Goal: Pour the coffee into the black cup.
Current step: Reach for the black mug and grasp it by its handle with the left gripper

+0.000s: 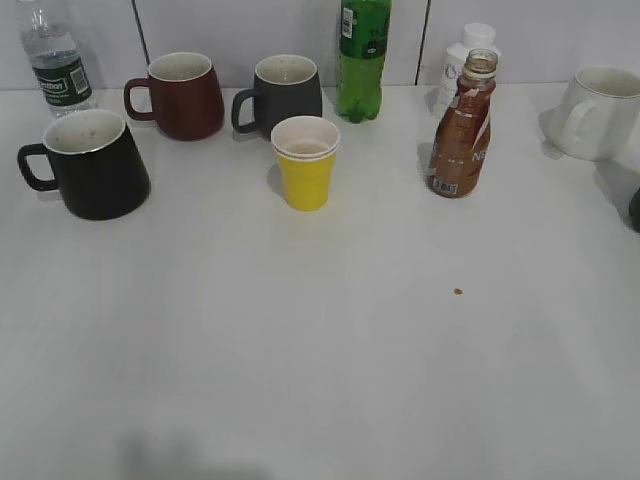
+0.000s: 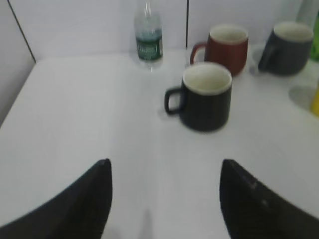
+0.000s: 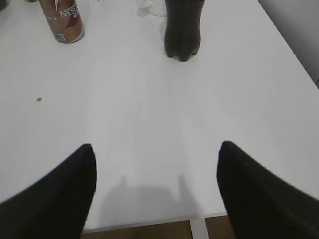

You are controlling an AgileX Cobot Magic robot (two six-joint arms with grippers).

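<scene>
1. Coffee (image 1: pixel 461 135) fills a small waisted clear bottle with a brown-and-white label; the bottle stands upright and uncapped on the white table (image 1: pixel 320 350), to the right of the yellow paper cup (image 1: pixel 305 162) and well apart from it.
2. A white bottle (image 1: pixel 462 60) stands just behind the coffee bottle, partly hidden by it.
3. The black cup (image 1: pixel 92 163) sits far to the left of the yellow cup, upright, its white inside showing and its loop handle pointing left.
4. Behind the yellow cup, along the wall, stand a maroon mug (image 1: pixel 180 95), a dark grey mug (image 1: pixel 284 94) and a tall green soda bottle (image 1: pixel 362 58), in that order from left to right.
5. A clear water bottle (image 1: pixel 57 58) stands behind the black cup, and a white mug (image 1: pixel 598 112) sits at the far right, well beyond the coffee.
6. A small brown speck (image 1: pixel 458 292) lies on the table in front of the coffee bottle.
7. The left gripper (image 2: pixel 164 199) hangs over bare table in front of the black cup, its fingers spread wide and holding nothing.
8. The right gripper (image 3: pixel 155 189) hangs near the table's front edge, fingers likewise wide apart and empty; its view shows the coffee bottle at upper left and a dark soda bottle (image 3: pixel 183 27) near the top centre.
9. Neither arm shows in the exterior view.
</scene>
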